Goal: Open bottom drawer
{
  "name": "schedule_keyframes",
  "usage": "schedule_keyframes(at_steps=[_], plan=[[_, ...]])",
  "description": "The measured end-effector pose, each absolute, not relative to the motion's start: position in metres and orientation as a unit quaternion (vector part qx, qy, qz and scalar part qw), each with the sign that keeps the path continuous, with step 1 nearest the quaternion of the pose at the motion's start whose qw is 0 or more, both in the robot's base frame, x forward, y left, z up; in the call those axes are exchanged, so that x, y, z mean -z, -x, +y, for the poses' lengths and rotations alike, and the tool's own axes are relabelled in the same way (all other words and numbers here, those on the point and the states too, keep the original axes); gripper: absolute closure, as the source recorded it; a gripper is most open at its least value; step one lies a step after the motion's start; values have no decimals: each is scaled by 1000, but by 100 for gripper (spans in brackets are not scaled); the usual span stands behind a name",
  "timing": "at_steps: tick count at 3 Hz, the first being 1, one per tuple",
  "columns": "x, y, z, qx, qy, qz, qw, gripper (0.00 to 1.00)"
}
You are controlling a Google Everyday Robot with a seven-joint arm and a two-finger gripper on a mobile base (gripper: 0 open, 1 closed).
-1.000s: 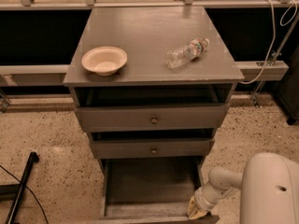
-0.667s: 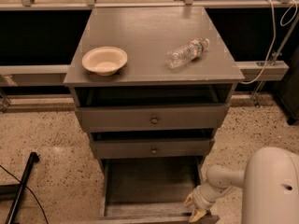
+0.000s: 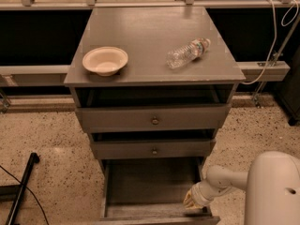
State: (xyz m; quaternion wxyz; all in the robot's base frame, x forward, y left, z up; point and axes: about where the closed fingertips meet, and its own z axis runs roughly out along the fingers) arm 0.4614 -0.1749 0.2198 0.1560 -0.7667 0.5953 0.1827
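bottom drawer (image 3: 150, 184) stood pulled well out beneath the counter's (image 3: 150, 29) front edge, its front panel at the lower border of the view. 2 upper drawer fronts sat further in, each with 1 round knob. gripper (image 3: 191, 201) was low at the drawer's right front corner, against the right side wall, arm coming in from the right. grip state: could not tell. bowl (image 3: 105, 60) sat upright near the counter's front left corner. plastic bottle (image 3: 187, 53) lay on its side toward the right edge.

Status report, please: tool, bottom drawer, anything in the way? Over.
Tool low, at right front corner of bottom drawer. Drawer pulled well out, interior showing. Black bar on floor at left, apart from drawer.
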Motion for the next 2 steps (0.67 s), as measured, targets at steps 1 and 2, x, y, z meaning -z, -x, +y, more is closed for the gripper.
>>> schedule_keyframes(at_steps=[1,2], plan=[[-197,-474,-187,-174,753,610,175,97],[-156,-482,-195,-191,736,628,167,100]])
